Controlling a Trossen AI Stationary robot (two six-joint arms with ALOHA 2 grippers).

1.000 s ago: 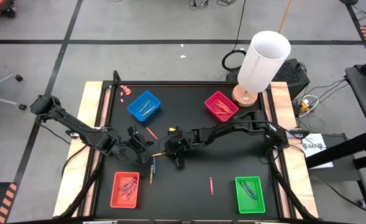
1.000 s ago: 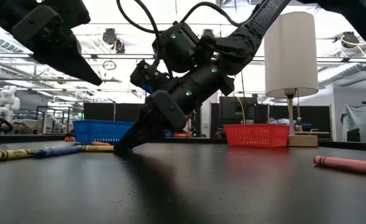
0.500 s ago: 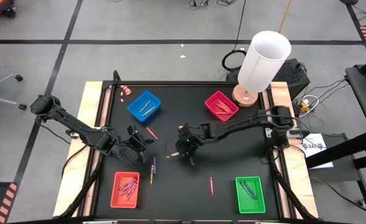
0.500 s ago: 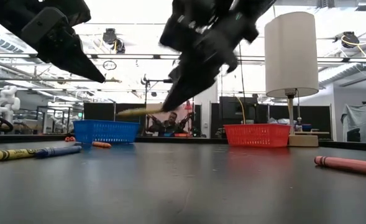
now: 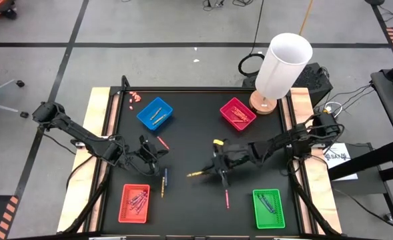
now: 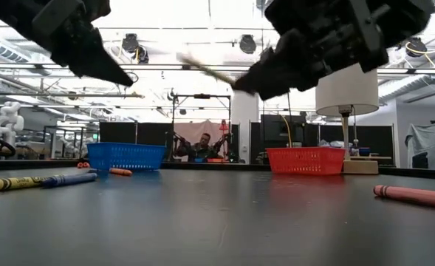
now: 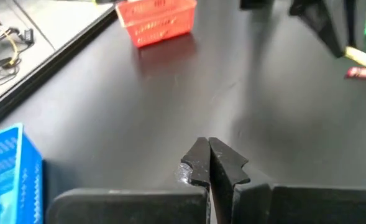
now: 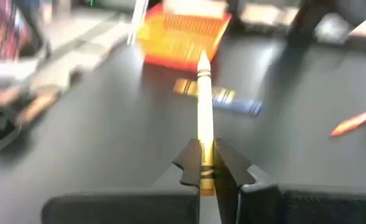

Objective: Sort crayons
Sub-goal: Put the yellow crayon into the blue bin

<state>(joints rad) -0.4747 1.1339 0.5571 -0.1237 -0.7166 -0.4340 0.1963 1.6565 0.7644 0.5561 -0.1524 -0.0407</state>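
Note:
My right gripper (image 5: 211, 171) hangs over the middle of the table, shut on a yellow crayon (image 5: 197, 173) that sticks out toward the table's left. My left gripper (image 5: 158, 151) hovers left of centre, shut and with nothing in it (image 7: 209, 159). A red crayon (image 5: 163, 142) lies flat beside it. A blue and a yellow crayon (image 5: 164, 180) lie flat nearer the front. A pink crayon (image 5: 227, 198) lies flat at front centre. The blue tray (image 5: 155, 113), magenta tray (image 5: 237, 113), red tray (image 5: 135, 203) and green tray (image 5: 268, 208) hold sorted crayons. My right gripper pinches the yellow crayon near its blunt end (image 8: 201, 163) between its two fingers. The fingers come from the table's right, nearly level, and lie along the crayon. The crayon is lifted clear of the table, its tip (image 8: 202, 62) pointing straight out ahead of the fingers.
A white lamp (image 5: 283, 67) stands on a round wooden base at the far right corner. Tiny pink bits (image 5: 135, 97) lie at the far left corner. The black table top between the trays is bare apart from the loose crayons.
My right gripper has risen from the table top and drawn back toward the table's right and near edge, tipping closer to level. The yellow crayon came up with it and now hangs clear of the table. My left gripper has stayed in place.

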